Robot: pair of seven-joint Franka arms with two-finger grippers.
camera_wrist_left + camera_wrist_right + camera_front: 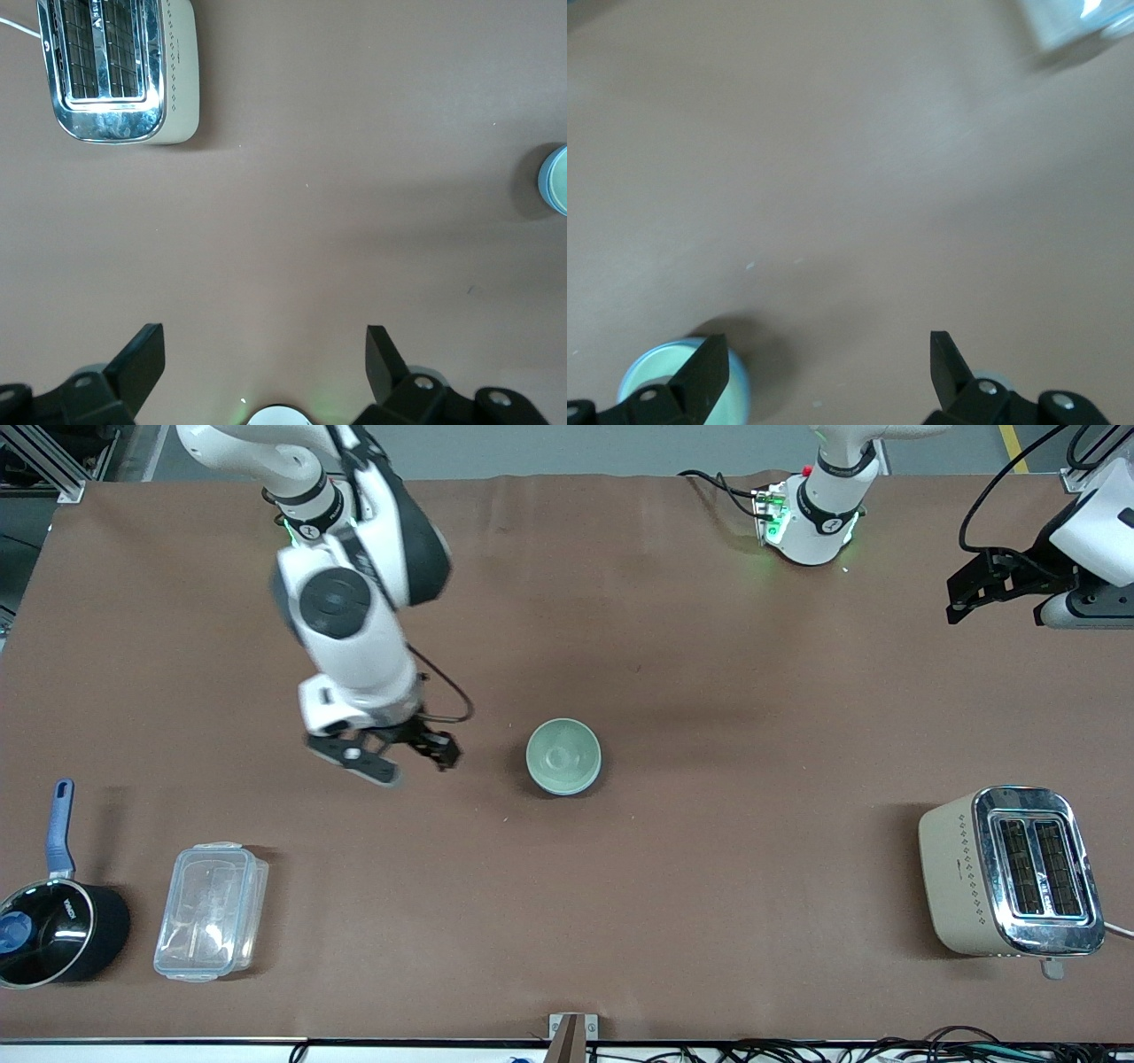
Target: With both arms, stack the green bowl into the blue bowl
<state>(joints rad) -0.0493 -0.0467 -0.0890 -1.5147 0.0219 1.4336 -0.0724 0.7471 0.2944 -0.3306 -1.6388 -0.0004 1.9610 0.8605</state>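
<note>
The green bowl [563, 755] stands upright in the middle of the table. In the left wrist view [560, 181] and the right wrist view [656, 367] a blue wall shows round it, so it sits inside the blue bowl [542, 181] [742, 394], which the front view hardly shows. My right gripper [394, 757] [828, 359] is open and empty, in the air beside the bowls toward the right arm's end. My left gripper [997, 607] [266, 354] is open and empty, raised over the table's edge at the left arm's end, well away from the bowls.
A cream and chrome toaster [1010, 868] [120, 66] stands near the front camera at the left arm's end. A clear plastic container [211, 911] [1072, 27] and a black saucepan with a blue handle [53, 930] lie near the front camera at the right arm's end.
</note>
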